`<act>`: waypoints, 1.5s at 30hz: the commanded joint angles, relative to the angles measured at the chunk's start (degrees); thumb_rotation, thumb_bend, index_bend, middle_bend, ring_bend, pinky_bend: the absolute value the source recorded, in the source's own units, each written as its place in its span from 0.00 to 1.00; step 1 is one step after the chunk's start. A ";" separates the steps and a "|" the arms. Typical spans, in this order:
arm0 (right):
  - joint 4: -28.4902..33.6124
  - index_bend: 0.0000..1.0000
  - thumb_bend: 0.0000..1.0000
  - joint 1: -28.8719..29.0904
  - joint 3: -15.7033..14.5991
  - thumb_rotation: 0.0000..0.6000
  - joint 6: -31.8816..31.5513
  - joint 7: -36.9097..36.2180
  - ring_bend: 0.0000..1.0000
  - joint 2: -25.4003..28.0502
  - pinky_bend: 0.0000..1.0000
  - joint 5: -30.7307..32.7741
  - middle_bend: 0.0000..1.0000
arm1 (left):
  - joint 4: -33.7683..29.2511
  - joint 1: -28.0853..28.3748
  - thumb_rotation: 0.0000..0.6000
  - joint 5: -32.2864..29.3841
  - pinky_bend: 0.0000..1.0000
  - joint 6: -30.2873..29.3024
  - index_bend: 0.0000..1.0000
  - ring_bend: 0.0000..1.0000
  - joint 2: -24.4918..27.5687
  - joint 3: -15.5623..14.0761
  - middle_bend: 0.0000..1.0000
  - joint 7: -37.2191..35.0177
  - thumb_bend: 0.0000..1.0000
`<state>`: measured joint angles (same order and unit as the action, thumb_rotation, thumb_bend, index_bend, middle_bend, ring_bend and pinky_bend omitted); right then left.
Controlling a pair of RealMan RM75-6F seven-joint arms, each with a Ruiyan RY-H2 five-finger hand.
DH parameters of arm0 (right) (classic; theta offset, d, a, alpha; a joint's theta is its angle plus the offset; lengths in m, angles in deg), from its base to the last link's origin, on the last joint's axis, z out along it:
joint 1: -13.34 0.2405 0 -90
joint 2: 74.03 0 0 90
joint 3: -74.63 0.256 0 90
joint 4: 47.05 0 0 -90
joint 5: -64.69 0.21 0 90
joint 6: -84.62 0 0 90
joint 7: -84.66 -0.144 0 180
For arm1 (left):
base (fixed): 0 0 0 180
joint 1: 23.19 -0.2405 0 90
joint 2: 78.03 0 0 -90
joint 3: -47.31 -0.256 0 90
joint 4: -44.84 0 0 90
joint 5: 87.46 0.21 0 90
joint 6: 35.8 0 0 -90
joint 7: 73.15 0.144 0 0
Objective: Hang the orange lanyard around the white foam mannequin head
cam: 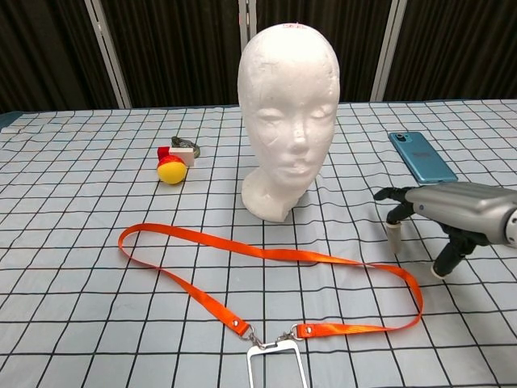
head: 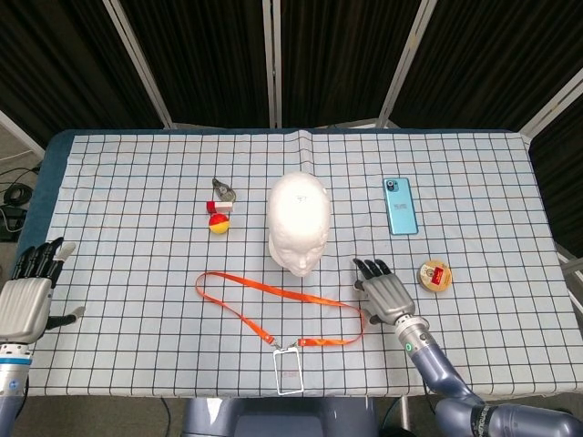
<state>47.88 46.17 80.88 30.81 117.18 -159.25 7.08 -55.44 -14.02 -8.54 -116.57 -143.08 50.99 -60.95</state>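
The white foam mannequin head (head: 299, 221) (cam: 288, 109) stands upright mid-table, facing the near edge. In front of it the orange lanyard (head: 273, 304) (cam: 266, 279) lies flat in a long loop, its clear badge holder (head: 289, 371) (cam: 277, 366) at the near edge. My right hand (head: 386, 291) (cam: 448, 212) hovers palm down, fingers spread, just right of the loop's right end and holds nothing. My left hand (head: 27, 297) is open at the table's far left edge, seen only in the head view.
A blue phone (head: 400, 206) (cam: 422, 156) lies right of the mannequin. A small round wooden piece with red (head: 434, 275) sits right of my right hand. A yellow and red toy with a metal clip (head: 219, 206) (cam: 175, 161) lies left of the mannequin.
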 commanded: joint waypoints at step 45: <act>-0.91 0.71 0.48 1.41 -2.52 1.00 -4.85 -7.02 0.00 -3.96 0.00 -7.68 0.07 | 5.77 11.78 1.00 -2.74 0.00 15.11 0.22 0.00 -8.93 4.72 0.00 -3.16 0.30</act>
<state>46.62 47.70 78.53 25.89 110.48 -163.55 -0.15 -50.78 -5.42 -10.24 -105.25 -149.26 54.23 -63.73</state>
